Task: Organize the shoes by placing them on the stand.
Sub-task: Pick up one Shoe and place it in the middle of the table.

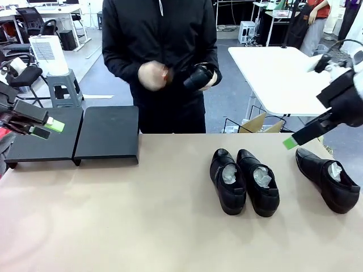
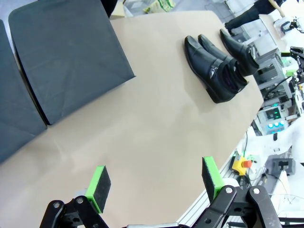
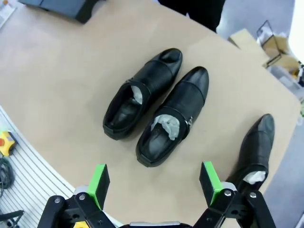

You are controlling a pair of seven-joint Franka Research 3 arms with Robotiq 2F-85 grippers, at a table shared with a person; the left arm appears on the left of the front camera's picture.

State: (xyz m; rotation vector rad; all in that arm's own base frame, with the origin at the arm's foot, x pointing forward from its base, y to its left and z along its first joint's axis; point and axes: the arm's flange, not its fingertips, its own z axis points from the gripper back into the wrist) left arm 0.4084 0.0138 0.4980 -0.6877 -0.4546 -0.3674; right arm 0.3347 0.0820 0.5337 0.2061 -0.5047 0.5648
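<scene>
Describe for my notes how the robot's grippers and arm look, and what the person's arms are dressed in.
Left gripper and right gripper: black linked two-finger frames with bright green rectangular pads. The right arm is white, with a black cable looping over it. The person wears a black long-sleeved jacket.

Left tool, right tool: spread wide

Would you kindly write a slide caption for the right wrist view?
Open right tool above three black shoes on the table: two paired, one apart.
</scene>
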